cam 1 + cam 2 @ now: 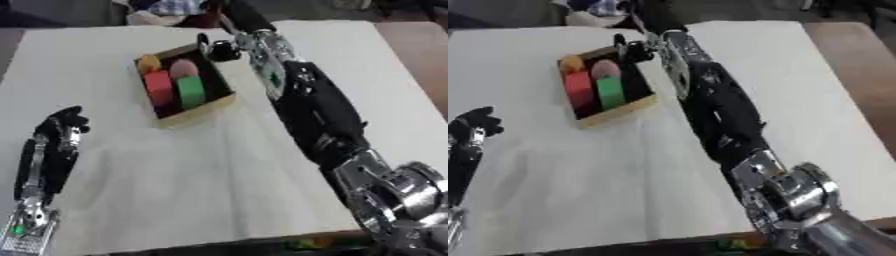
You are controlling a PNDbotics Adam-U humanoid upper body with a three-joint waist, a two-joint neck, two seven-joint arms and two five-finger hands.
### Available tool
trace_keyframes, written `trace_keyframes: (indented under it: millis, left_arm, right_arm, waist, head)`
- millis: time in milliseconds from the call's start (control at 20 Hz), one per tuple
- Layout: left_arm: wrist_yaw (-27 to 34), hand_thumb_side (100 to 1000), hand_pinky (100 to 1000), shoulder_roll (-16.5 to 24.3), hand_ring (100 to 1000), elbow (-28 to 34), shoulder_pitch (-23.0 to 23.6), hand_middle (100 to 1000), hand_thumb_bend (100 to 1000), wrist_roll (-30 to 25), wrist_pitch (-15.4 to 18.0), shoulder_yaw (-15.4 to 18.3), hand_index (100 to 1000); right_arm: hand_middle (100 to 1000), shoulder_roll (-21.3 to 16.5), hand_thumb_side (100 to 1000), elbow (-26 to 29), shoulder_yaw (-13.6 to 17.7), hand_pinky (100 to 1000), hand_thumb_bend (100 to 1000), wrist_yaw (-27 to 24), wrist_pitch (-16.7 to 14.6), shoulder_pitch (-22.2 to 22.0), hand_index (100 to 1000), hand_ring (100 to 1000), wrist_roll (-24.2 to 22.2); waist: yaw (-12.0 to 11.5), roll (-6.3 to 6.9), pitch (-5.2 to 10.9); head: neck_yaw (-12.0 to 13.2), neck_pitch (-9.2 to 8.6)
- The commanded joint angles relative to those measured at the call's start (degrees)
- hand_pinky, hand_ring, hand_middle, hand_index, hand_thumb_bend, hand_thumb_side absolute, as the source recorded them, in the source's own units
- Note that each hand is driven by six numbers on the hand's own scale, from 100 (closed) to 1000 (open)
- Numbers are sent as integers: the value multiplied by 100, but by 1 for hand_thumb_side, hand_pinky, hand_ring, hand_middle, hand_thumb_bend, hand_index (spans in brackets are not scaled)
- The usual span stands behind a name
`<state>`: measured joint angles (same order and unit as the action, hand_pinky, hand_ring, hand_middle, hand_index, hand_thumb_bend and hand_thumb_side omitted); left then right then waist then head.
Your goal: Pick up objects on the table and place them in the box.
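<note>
Right arm: bulky black shell, silver metal joints at the wrist end and a big ribbed silver elbow joint (small green mark on the forearm). Right hand black with silver parts. Left arm slimmer, black with silver struts, green light near base; left hand black.

Too blurred to tell the right robot hand fingers' pose; left arm cut off by the lower edge.
</note>
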<state>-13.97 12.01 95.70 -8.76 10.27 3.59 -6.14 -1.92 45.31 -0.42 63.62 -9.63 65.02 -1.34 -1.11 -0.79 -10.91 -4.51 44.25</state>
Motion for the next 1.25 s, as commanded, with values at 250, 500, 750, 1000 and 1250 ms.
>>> trace_keyframes:
  millis: [250,500,750,1000,1250]
  left_arm:
    - [-31,835,777,91,641,87,-5,611,119,106,-1,113,799]
    - [-33,840,777,105,640,93,-12,611,116,157,-4,151,799]
    - [-35,846,777,102,640,90,-39,611,112,177,-1,156,799]
    - [-36,850,777,110,639,73,-43,610,108,207,-3,172,799]
    - [-31,851,777,105,638,74,-69,610,106,226,-2,174,797]
  right_arm:
    - [769,-1000,431,1914,-376,805,100,-2903,-95,-814,872,755,188]
    - [740,-1416,479,3154,-383,767,100,-4371,128,-1878,830,713,294]
    - [742,-1548,524,3858,-240,767,100,-5045,258,-2870,824,710,504]
    - [740,-1577,559,4144,-58,766,100,-5429,242,-3682,799,707,675]
    - [731,-1356,585,4346,104,764,100,-5729,202,-4348,787,700,828]
  waist:
    - [153,45,87]
    - [222,30,31]
    - [225,7,-25]
    - [227,3,-69]
    - [261,33,-113]
  head:
    - [217,-14]
    - [302,-14]
    - [342,-14]
    - [402,-14]
    - [505,-14]
